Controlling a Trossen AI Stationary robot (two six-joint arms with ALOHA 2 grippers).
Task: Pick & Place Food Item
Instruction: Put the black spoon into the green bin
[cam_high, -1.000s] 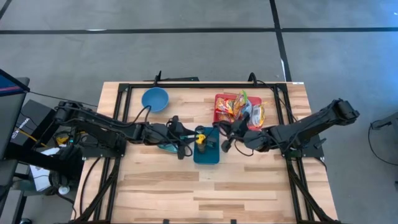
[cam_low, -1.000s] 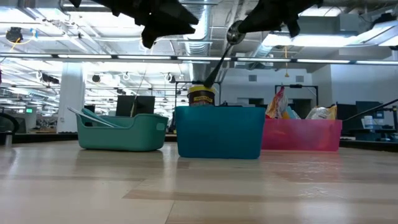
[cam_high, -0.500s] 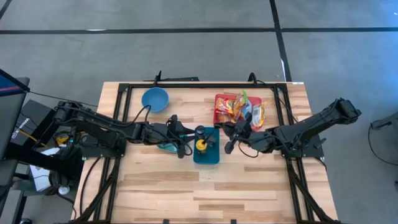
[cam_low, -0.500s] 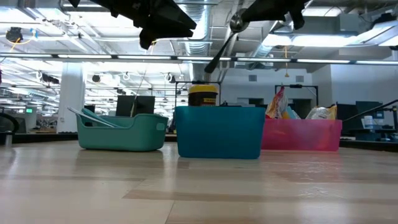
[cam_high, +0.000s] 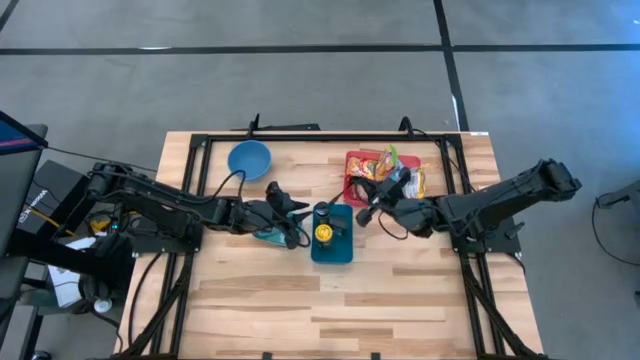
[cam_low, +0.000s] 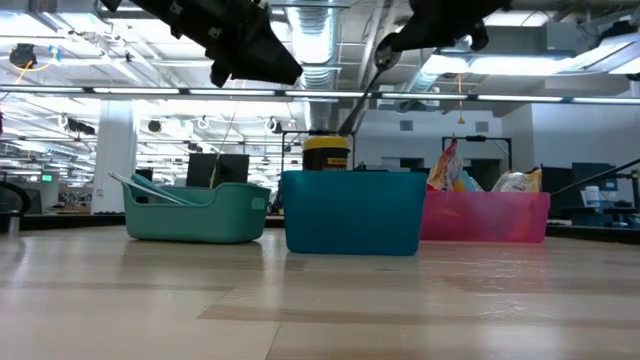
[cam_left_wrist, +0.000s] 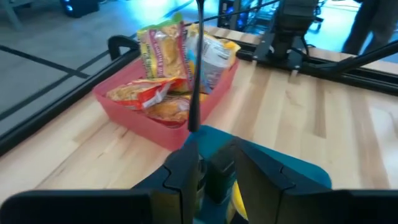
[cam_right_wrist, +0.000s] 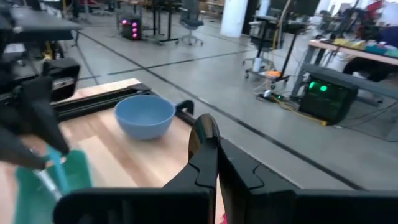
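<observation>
Grey workshop floor all round, and under me the pale wooden table (cam_high: 250, 290) with its black frame. Far left sits the blue bowl (cam_high: 249, 158), out of the way of the action. Next along, my left gripper (cam_high: 290, 222) hangs above the teal tray (cam_low: 196, 213), right beside the blue bin (cam_high: 332, 246); its fingers (cam_left_wrist: 261, 171) stand slightly apart with nothing between them, I'd say because the drop is made. And there's the food item, the yellow-lidded jar (cam_high: 323, 232), standing upright inside that bin, its top showing over the rim in the low view. Moving right, my right gripper (cam_high: 368, 205) is raised between the bin and the red tray (cam_high: 351, 172), pinched on a slim spoon (cam_low: 362, 92) that slants down toward the jar, moving up and away from it. Snack packets (cam_left_wrist: 163, 51) are heaped in the red tray, probably waiting their turn.
</observation>
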